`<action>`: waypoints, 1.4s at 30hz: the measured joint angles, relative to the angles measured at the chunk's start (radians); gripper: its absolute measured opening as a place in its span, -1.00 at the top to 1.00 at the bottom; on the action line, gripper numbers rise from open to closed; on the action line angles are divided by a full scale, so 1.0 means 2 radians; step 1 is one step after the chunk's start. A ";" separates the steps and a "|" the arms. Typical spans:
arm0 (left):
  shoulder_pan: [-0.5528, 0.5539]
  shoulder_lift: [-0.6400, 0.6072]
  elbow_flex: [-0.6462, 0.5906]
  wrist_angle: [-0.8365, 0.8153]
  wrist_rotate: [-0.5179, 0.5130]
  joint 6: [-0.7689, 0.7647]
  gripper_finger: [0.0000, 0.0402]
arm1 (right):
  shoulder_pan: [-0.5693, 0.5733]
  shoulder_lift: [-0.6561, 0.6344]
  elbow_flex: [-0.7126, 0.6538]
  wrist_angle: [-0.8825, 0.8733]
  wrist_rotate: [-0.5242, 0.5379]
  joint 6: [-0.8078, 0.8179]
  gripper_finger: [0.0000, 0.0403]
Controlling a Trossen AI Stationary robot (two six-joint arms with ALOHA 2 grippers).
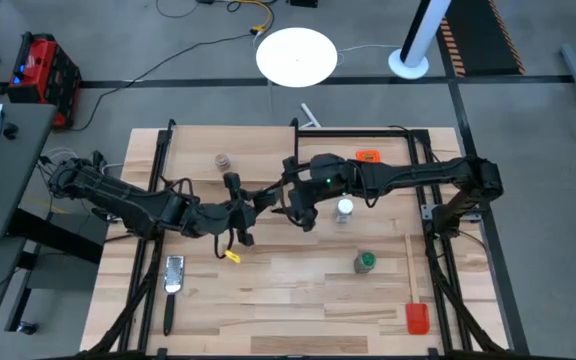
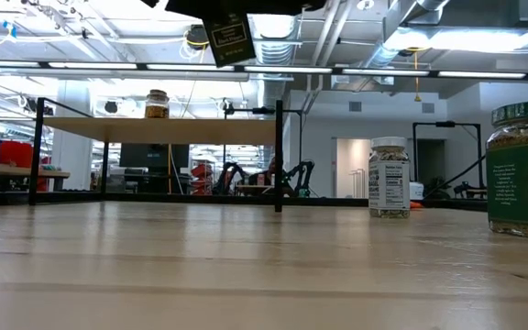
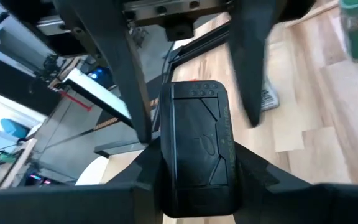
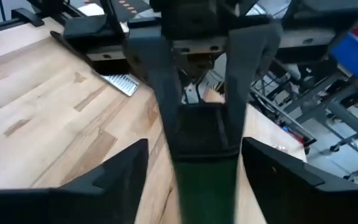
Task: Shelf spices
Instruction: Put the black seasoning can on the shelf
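"Oregano" on green-lidded jar

The right gripper's two dark fingers stand wide apart over the light-wood table. Between them is a black box-like tin, clamped by two grey fingers of the other gripper. A ribbed metal grater lies behind

The black cube-like tin hangs high above the tabletop's middle. The brownish jar stands upright on the light-wood shelf along the far edge. The clear white-lidded jar and green-lidded jar stand upright right of centre.
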 joint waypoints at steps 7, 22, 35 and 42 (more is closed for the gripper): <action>0.001 0.000 0.000 0.002 0.002 -0.012 0.50 | 0.000 0.000 0.000 -0.003 0.001 -0.011 0.40; -0.015 -0.002 0.000 -0.002 -0.032 -0.023 -0.08 | -0.044 0.000 0.000 0.004 -0.068 0.068 0.40; -0.085 -0.040 0.000 -0.005 -0.221 0.006 -0.29 | -0.162 0.017 -0.031 0.216 -0.261 0.213 0.40; -0.104 -0.089 0.000 -0.013 -0.249 -0.053 -0.28 | -0.174 0.084 -0.031 0.279 -0.269 0.252 0.40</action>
